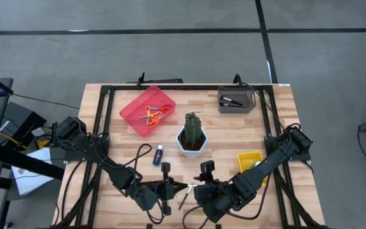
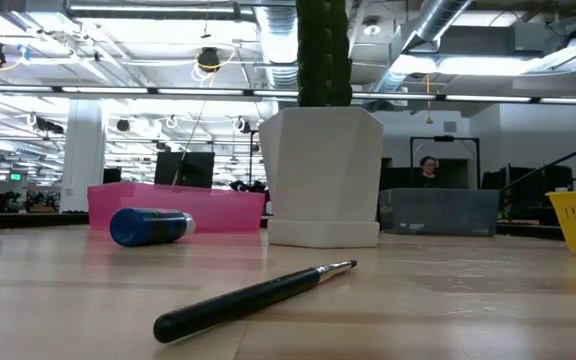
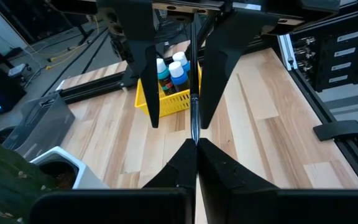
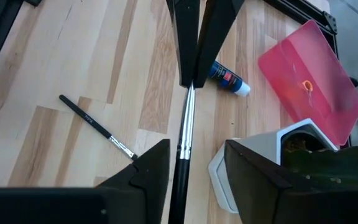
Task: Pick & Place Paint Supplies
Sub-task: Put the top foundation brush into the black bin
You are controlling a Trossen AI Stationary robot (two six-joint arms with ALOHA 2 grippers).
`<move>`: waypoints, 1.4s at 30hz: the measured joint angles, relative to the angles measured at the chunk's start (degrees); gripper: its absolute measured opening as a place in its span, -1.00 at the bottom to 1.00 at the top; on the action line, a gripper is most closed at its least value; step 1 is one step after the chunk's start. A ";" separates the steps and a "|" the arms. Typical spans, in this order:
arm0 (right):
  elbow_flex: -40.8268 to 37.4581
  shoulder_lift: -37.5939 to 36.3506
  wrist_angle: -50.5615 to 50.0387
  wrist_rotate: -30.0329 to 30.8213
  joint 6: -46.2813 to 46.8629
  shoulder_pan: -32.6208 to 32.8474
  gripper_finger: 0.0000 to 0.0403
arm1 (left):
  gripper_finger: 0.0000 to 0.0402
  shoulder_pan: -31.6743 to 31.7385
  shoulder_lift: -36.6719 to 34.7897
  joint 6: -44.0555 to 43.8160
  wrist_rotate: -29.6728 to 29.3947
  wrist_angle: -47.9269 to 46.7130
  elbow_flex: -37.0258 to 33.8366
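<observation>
Left claw (image 1: 170, 187) clenched on paintbrush (image 1: 182, 186), long axis pointing at right claw (image 1: 199, 188), released around it

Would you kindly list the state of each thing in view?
left gripper: shut on held paintbrush
right gripper: open around its handle
second paintbrush: lying on table
paint bottle: lying on its side
scissors: in red tray
cactus: upright

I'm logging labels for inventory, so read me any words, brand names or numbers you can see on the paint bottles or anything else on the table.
None can be read.
Blue paint bottle lying on the table: its label shows dark and red marks, too small to read.
Bottles in the yellow bin: labels too blurred.
Paintbrush handle: faint print, unreadable.
</observation>
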 joint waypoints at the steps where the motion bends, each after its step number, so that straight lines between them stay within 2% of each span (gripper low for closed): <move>1: 0.00 0.00 -0.04 0.00 0.00 0.00 -0.29 | -1.00 0.00 0.00 0.00 0.02 0.00 0.00; 16: 0.00 0.00 -0.90 -0.16 -0.01 0.04 -0.94 | -0.99 0.02 0.00 -0.37 -0.06 0.11 0.00; 31: 0.00 -0.02 -1.99 -0.15 0.02 -0.02 -0.94 | -0.77 0.07 0.00 1.83 -0.17 -0.26 -0.02; 42: 0.00 -0.02 -4.32 -0.15 1.70 0.00 -0.94 | -0.49 -2.59 -0.08 1.77 -7.87 -5.90 -0.03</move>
